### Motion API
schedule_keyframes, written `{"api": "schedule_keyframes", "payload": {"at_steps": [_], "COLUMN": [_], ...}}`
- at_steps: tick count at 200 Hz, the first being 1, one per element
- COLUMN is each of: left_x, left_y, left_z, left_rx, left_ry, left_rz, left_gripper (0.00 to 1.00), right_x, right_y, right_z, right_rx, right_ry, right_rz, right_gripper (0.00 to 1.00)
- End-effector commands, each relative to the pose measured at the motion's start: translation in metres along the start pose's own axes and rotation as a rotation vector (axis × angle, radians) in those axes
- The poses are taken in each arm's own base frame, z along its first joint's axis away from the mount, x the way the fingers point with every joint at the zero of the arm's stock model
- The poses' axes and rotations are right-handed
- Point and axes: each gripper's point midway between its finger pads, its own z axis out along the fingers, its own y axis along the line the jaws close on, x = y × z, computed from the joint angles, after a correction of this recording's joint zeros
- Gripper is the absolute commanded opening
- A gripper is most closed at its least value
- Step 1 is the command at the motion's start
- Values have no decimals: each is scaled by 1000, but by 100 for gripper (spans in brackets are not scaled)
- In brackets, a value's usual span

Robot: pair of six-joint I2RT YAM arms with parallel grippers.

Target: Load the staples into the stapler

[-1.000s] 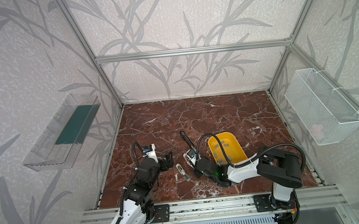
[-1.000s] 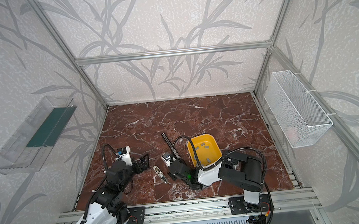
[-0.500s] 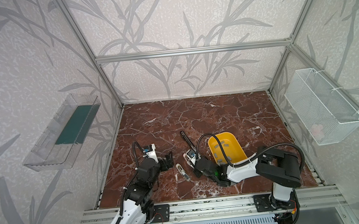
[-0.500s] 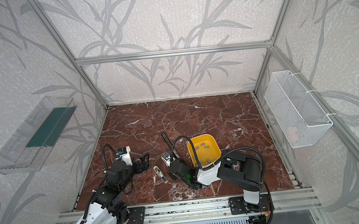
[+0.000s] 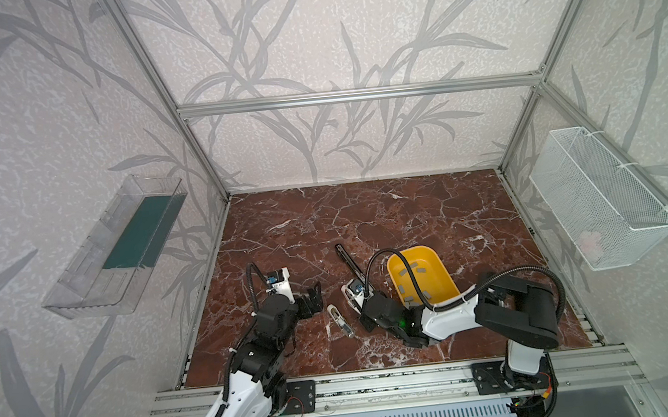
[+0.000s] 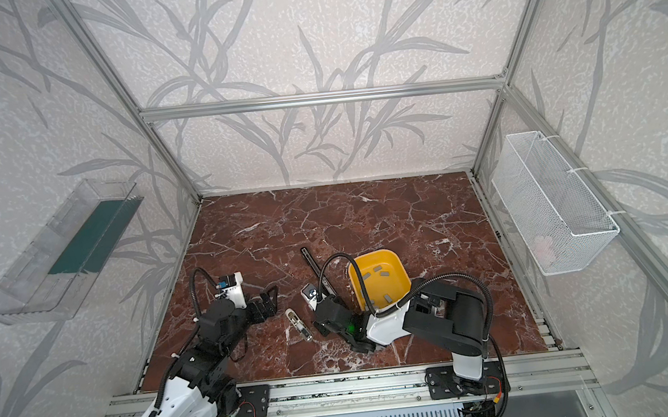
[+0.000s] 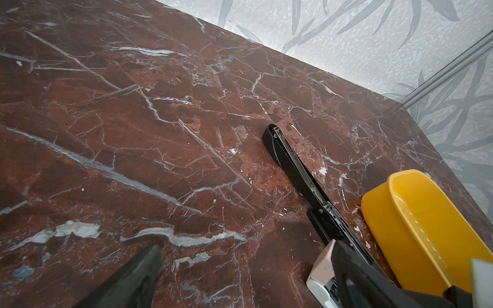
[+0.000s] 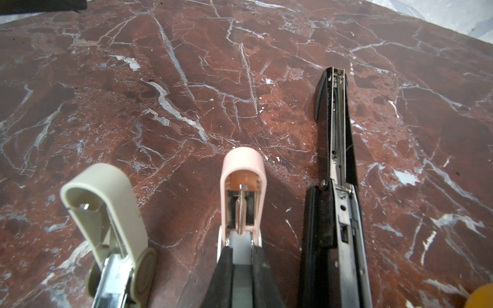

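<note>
Three staplers lie open side by side on the marble: a beige one (image 8: 106, 202) (image 5: 341, 320), a pink one (image 8: 242, 170) and a long black one (image 8: 336, 160) (image 5: 350, 262). My right gripper (image 8: 243, 257) is shut on the pink stapler's rail behind its flipped-up cap. In both top views the wrist camera (image 5: 353, 292) hides those fingers. The staples (image 5: 417, 270) (image 6: 380, 269) lie as small grey strips in a yellow tub (image 5: 411, 249). My left gripper (image 5: 313, 297) (image 7: 245, 282) hovers open and empty left of the beige stapler.
The yellow tub (image 7: 416, 226) stands right beside the black stapler (image 7: 293, 165), close to my right arm. A clear shelf (image 5: 114, 247) hangs on the left wall and a white wire basket (image 5: 599, 200) on the right wall. Aluminium frame rails border the marble floor.
</note>
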Motion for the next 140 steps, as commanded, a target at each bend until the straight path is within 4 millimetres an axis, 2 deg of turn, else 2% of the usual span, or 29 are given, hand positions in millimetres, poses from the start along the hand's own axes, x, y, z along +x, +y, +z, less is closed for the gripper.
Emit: {"api": "schedule_keyframes", "payload": {"at_steps": [1,80,112,140], "left_x": [-8,-8,-9,-8], "left_y": [-3,-3,-4,-4], "left_z": [-1,-1,-1,-1], "left_rx": [9,7,9,8], "left_ry": [-30,-31,-32,-30], "left_rz": [5,6,5,5], "left_gripper": [99,99,99,99], "right_x": [-2,8,19,17], "right_y": [0,-7,4,11], "right_z": [6,0,-3,-6], "right_rx": [12,43,35,41], "right_ry": [2,16,29,16], "right_rz": [24,58,31,-1], "right_gripper": [13,11,11,10]}}
